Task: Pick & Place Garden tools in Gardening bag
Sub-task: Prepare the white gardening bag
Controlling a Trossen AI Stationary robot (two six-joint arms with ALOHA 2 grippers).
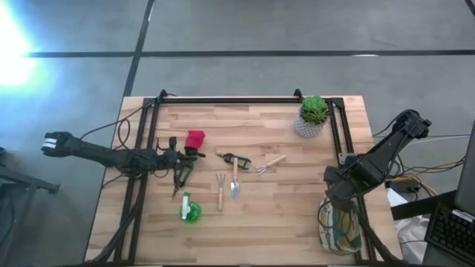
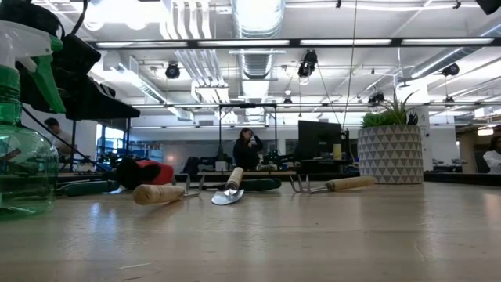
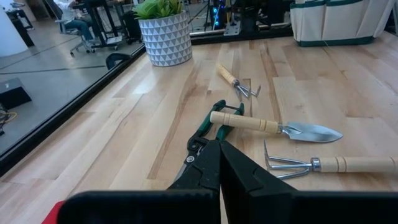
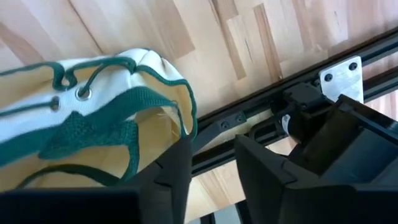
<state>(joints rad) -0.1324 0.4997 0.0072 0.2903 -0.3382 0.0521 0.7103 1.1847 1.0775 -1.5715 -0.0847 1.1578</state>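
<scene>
High view puts the left gripper (image 1: 180, 172), fingers pressed together, nearer the tools; pruners (image 1: 234, 159) lie just ahead, long axis roughly in line. Right gripper (image 1: 335, 194), spread, hovers over the bag (image 1: 340, 231).

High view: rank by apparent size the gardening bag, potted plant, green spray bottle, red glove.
1. gardening bag, largest, though partly under the right arm
2. potted plant
3. green spray bottle and red glove: these look about alike, so not ranked
</scene>
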